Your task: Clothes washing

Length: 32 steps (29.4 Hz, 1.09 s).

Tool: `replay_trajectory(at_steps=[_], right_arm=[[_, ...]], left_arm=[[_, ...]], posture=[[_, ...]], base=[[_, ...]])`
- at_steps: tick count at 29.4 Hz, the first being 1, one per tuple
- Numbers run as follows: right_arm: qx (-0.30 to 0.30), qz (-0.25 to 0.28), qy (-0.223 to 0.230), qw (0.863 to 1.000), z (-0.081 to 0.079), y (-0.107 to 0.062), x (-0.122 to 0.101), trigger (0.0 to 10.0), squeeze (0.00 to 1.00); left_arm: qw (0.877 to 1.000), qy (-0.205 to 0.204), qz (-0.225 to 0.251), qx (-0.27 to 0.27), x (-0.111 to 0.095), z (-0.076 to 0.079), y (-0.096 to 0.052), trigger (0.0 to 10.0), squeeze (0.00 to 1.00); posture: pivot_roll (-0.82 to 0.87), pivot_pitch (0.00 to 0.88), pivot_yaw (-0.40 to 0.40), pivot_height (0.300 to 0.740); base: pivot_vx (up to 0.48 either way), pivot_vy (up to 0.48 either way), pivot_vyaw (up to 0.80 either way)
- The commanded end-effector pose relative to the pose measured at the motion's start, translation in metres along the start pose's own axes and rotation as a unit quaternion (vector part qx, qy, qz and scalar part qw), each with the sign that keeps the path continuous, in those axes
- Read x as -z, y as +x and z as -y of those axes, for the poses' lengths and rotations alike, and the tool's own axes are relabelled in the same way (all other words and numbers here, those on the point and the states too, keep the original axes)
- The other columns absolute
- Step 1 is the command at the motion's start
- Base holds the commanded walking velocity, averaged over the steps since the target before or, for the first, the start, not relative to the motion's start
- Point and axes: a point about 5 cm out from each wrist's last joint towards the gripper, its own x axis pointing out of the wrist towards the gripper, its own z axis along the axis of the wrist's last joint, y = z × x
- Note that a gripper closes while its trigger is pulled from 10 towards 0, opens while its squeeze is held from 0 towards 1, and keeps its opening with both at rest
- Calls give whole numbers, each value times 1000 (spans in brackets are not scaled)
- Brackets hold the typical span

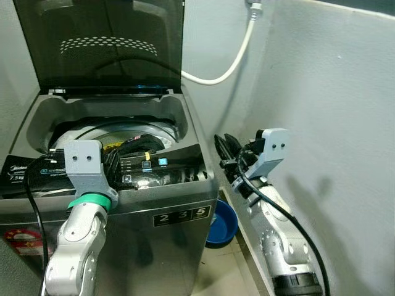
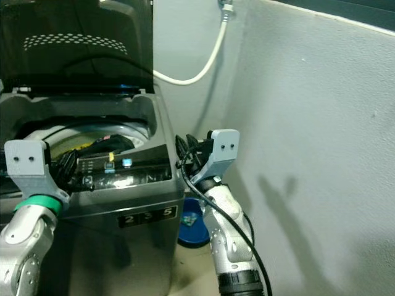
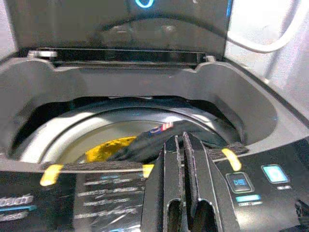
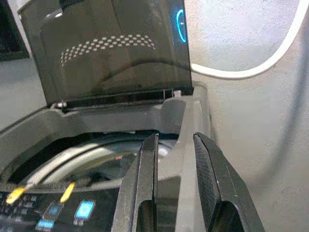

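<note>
Grey laundry corner, washer [image 1: 179, 219] lid up. Left claw [image 3: 183, 159] closed over control panel [image 1: 162, 169]; right claw [image 4: 176, 164] open, 3 o'clock. Risk: stray button press, clothes [image 1: 139, 145] snagging.

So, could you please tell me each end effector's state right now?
Left end effector: shut, holding nothing, over the washer's control panel.
Right end effector: open, empty.

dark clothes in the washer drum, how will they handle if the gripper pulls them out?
The dark clothes lie slumped in folds inside the drum, so probably floppy and apt to drape and trail. They look bunched with a yellow item, so one pull may drag several pieces.
</note>
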Motion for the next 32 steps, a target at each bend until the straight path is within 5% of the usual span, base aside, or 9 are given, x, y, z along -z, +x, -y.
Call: replay_trajectory(at_steps=[1,7,12,17,20,32], right_arm=[[5,4,-5,1000,1,1,0,10000,0],[5,10,4,1000,-2,1,-2,10000,0],[7,16,28,999,-2,7,-3,10000,0],[-45,31,53,997,-6,10,-8,10000,0],[-44,14,53,998,-4,8,-4,10000,0],[-44,-29,41,998,6,-9,16,10000,0]], left_arm=[[1000,0,-9,-1,5,1,0,10000,0],[999,0,-28,26,12,12,-3,10000,0],[1000,-9,-24,-2,13,12,3,10000,0],[997,-4,-27,74,23,22,-2,10000,0],[997,29,-47,60,33,16,-3,10000,0],[996,15,-80,36,54,7,-14,10000,0]], posture=[[17,0,-1,740],[14,0,-4,740],[5,0,-5,740],[-17,0,5,740],[-19,0,15,740],[-17,0,8,740]], base=[[0,0,800],[0,0,800],[0,0,800],[0,0,800],[0,0,796],[0,0,792]])
